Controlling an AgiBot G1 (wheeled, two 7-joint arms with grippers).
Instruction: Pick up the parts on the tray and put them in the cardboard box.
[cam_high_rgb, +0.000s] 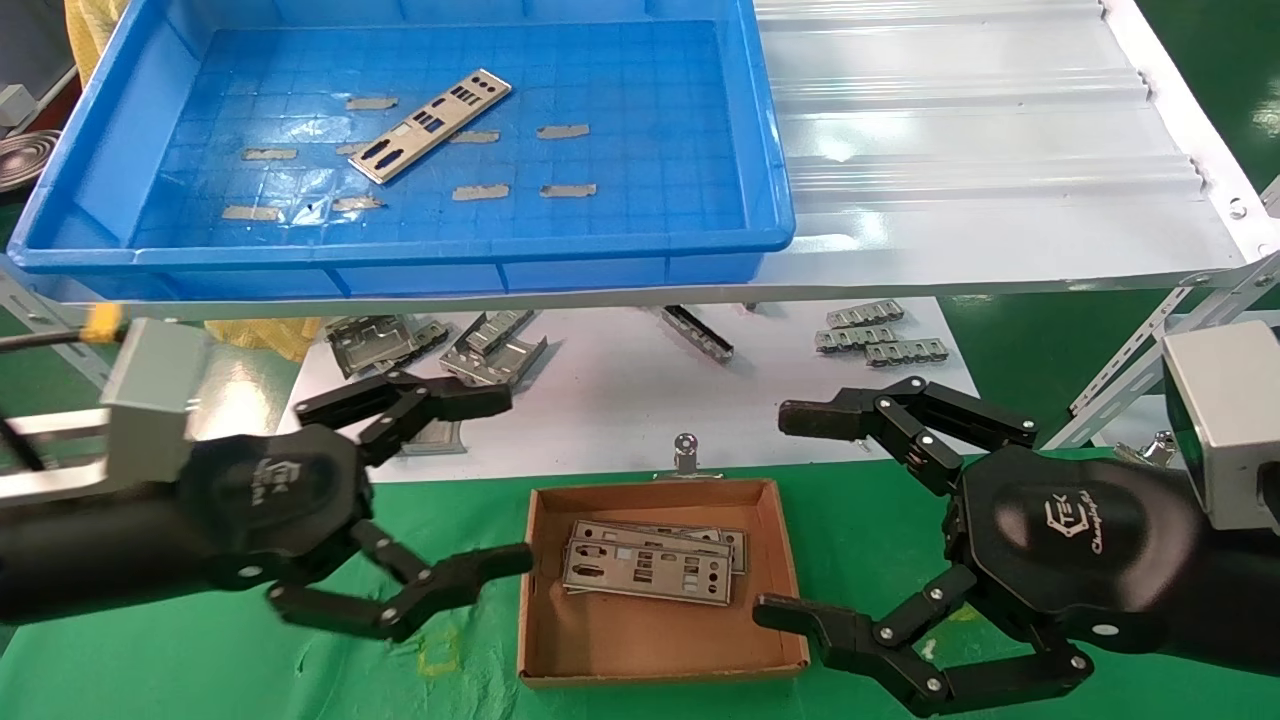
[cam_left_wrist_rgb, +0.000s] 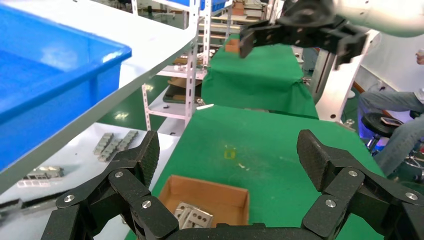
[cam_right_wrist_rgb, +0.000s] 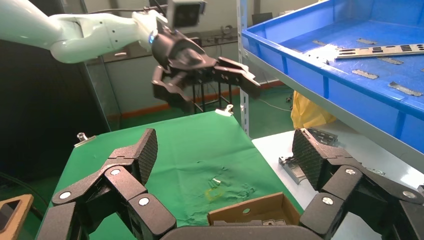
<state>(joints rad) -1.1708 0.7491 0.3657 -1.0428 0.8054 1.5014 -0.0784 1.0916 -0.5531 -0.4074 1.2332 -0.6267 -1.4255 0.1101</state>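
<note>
One shiny part (cam_high_rgb: 430, 125) lies slanted on the floor of the blue tray (cam_high_rgb: 400, 250), with little grey tape strips (cam_high_rgb: 563, 131) around it. More parts (cam_high_rgb: 650, 568) are stacked in the cardboard box (cam_high_rgb: 660, 660) on the green cloth (cam_high_rgb: 200, 660). Beside the box, the left gripper (cam_high_rgb: 490, 480) and right gripper (cam_high_rgb: 790, 515) hang wide open, holding nothing.

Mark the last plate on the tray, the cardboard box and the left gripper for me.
Plate (cam_high_rgb: 430, 125), head view: middle of its face.
Tray (cam_high_rgb: 400, 247), head view: near rim.
Cardboard box (cam_high_rgb: 650, 645), head view: bare floor.
Left gripper (cam_high_rgb: 505, 480), head view: midway between fingertips, jaws open.
</note>
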